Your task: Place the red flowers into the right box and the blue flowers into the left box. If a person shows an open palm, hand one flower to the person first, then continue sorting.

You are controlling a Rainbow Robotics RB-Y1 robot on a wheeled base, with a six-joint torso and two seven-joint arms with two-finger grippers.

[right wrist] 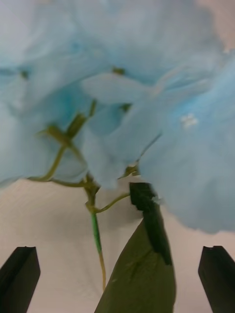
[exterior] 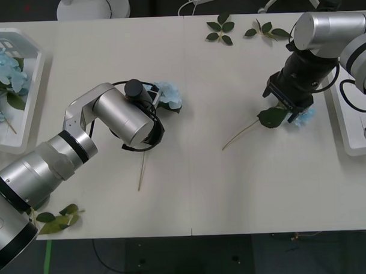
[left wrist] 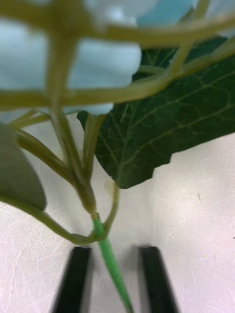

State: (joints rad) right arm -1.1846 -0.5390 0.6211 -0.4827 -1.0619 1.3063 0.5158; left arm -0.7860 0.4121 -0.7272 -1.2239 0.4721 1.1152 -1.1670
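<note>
While the left gripper [left wrist: 115,281] sits low at table centre-left, its fingers are nearly together about the stalk of a blue flower [exterior: 168,95], stalk running lengthwise between them, blossom ahead. Over on the right, the right gripper [exterior: 293,109] hangs spread wide above a second flower [right wrist: 122,98], beside the right box [exterior: 351,144]; left box [exterior: 23,112] already holds blue.

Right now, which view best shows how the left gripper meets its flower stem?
The left wrist view: the left gripper has its fingers close on either side of the green stem. In the front view the arm hides that contact; the right wrist view shows another blossom.
</note>
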